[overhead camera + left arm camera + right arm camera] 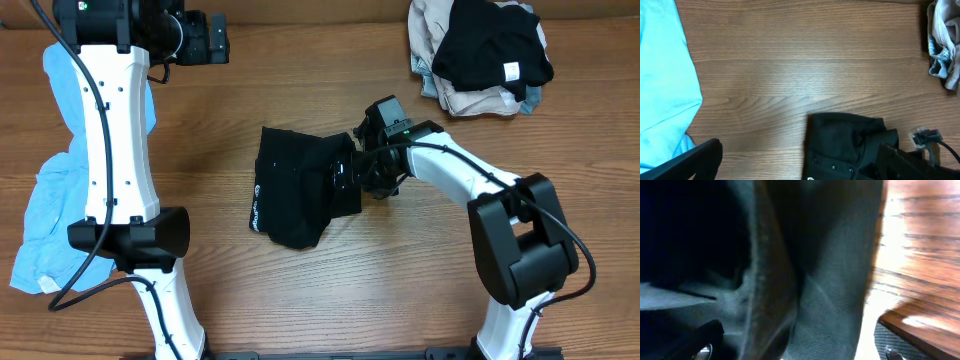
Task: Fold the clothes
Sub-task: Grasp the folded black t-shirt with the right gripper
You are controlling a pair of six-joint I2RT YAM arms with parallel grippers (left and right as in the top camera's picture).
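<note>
A black shirt [295, 195] lies folded into a compact bundle at the middle of the table; white print shows at its left edge. My right gripper [345, 175] is at the bundle's right edge, open. In the right wrist view the black fabric [830, 280] fills the space between the widely spread fingers of the right gripper [800, 342]. My left gripper [205, 40] hangs open high over the table's far left, holding nothing. In its wrist view the left gripper [800, 150] looks down on the shirt [845, 145] from well above.
A light blue tee [55, 200] lies crumpled along the left side, partly under the left arm. A pile of folded beige and black pieces [480, 50] sits at the far right corner. Bare wood table [300, 90] lies between them.
</note>
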